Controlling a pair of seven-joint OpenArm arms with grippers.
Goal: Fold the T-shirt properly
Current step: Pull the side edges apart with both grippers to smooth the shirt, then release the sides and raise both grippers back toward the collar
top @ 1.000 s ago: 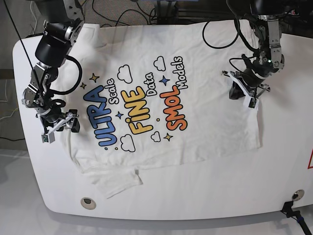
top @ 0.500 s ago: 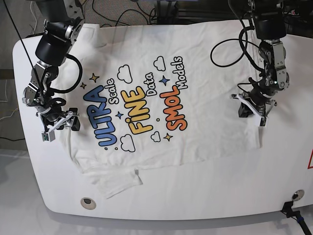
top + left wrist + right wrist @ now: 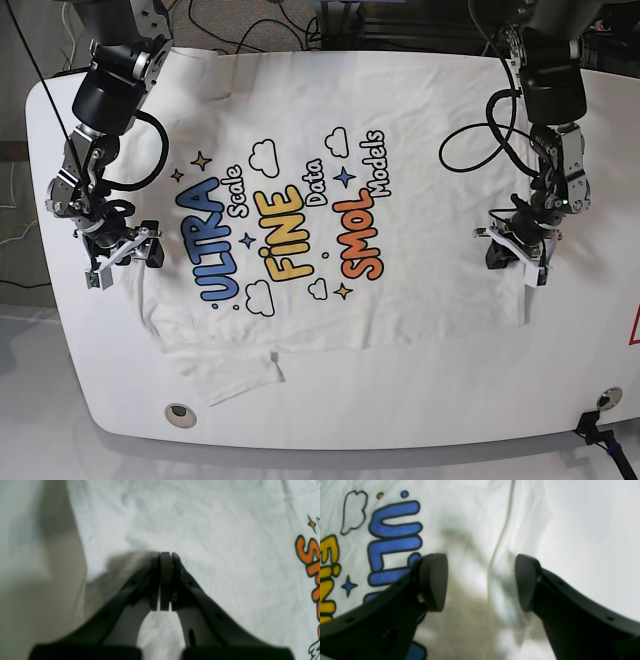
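One white table (image 3: 420,400) carries the T-shirt (image 3: 400,110), spread print-side up across most of it, one sleeve bunched near the front edge. Smaller still — the left pincer (image 3: 517,256), jaws pressed together, sits on plain cloth near the shirt's side edge; the right pincer (image 3: 120,258) stands wide apart over the opposite edge beside "ULTRA" (image 3: 215,240).

You see a white T-shirt (image 3: 400,130) printed with blue, yellow and orange lettering, outlined clouds and small stars, lying on a white table (image 3: 450,400); both grippers are black.
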